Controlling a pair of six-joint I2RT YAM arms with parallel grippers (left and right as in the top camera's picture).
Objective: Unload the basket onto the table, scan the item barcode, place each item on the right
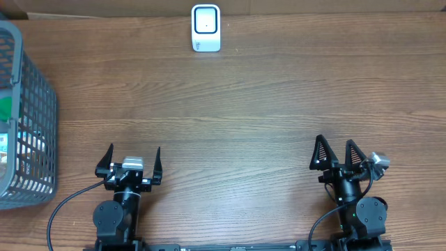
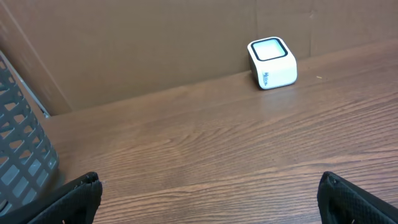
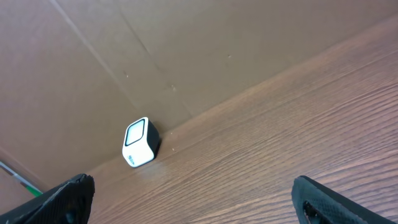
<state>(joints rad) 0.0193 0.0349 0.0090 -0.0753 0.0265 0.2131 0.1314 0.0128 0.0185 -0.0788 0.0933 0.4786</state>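
Currently left gripper (image 1: 134, 150) and right gripper (image 1: 335, 143) sit spread, empty. Left, nearer the basket (image 1: 43, 104), should pick, keeping barcode exposed toward scanner (image 1: 205, 28).

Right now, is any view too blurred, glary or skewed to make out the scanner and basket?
Overhead: sharp, evenly lit, no glare on the scanner; the basket is cut off by the left edge. Left wrist: sharp but somewhat tilted, scanner clear. Right wrist: in focus but strongly tilted, scanner small.
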